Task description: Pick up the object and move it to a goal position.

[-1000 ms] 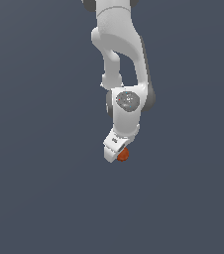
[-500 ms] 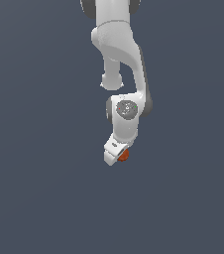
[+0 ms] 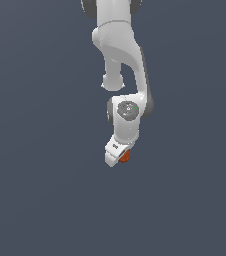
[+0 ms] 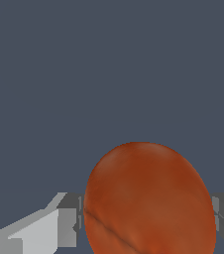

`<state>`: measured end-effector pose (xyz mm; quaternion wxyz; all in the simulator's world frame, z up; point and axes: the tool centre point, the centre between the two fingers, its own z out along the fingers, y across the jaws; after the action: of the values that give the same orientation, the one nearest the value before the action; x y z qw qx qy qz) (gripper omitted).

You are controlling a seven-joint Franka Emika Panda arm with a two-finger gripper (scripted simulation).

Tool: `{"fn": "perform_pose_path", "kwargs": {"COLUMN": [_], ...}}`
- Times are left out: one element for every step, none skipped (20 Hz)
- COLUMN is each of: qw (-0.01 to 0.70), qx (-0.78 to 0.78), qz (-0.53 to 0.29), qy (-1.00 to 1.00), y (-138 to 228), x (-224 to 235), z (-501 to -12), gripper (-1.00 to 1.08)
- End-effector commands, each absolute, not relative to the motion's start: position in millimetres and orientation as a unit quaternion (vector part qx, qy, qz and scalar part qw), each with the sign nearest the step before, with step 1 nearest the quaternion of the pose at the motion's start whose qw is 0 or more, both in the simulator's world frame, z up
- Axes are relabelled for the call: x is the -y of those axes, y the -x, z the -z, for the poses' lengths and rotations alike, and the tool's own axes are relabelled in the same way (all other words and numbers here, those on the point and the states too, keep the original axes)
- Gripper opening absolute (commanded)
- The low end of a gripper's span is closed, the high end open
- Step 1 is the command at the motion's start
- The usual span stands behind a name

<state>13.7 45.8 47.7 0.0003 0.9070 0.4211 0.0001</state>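
Fingers (image 4: 67, 221) pressed against both sides of the orange-red ball (image 4: 148, 201), which sits clamped between them (a dark crease crosses its mottled surface). Gripper (image 3: 119, 157) tilted toward the exterior view's left, ball (image 3: 125, 156) at its tip. White arm (image 3: 121, 55) descends from above. Plain grey-blue background.

1. The smooth white robot arm of rounded, tubular links (image 3: 119, 45) has dark grey bands at its joints.
2. A round grey cap with a small green dot (image 3: 127, 109) sits on the side of the wrist joint.
3. The boxy white gripper (image 3: 117, 155) carries a small dark marking on its flat face.
4. In the wrist view, the pale grey, angular fingers (image 4: 67, 218) have darker grey inner pads.
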Motion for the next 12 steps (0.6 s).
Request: {"fn": "perform_pose_path", "kwargs": {"qw": [0.000, 0.000, 0.000, 0.000, 0.000, 0.000, 0.000, 0.000, 0.000, 0.001, 0.001, 0.001], "qx": [-0.421, -0.421, -0.421, -0.421, -0.421, -0.421, -0.421, -0.421, -0.421, -0.421, -0.421, -0.421], "qz": [0.000, 0.000, 0.000, 0.000, 0.000, 0.000, 0.000, 0.000, 0.000, 0.000, 0.000, 0.000], "qy": [-0.907, -0.907, -0.907, -0.907, -0.907, -0.907, -0.907, -0.907, -0.907, -0.907, -0.907, -0.907], "y": [-14, -13, -13, -12, -11, -10, -9, -8, -6, -4, -2, 0], "x": [-46, -46, -46, -46, -46, -46, -46, -46, -45, -45, -45, -45], "z": [-48, -48, -49, -51, -53, -55, -58, -61, -64, -68, -72, -77], "gripper": [-1.00, -1.00, -1.00, -1.00, -1.00, -1.00, -1.00, -1.00, -1.00, -1.00, -1.00, -1.00]}}
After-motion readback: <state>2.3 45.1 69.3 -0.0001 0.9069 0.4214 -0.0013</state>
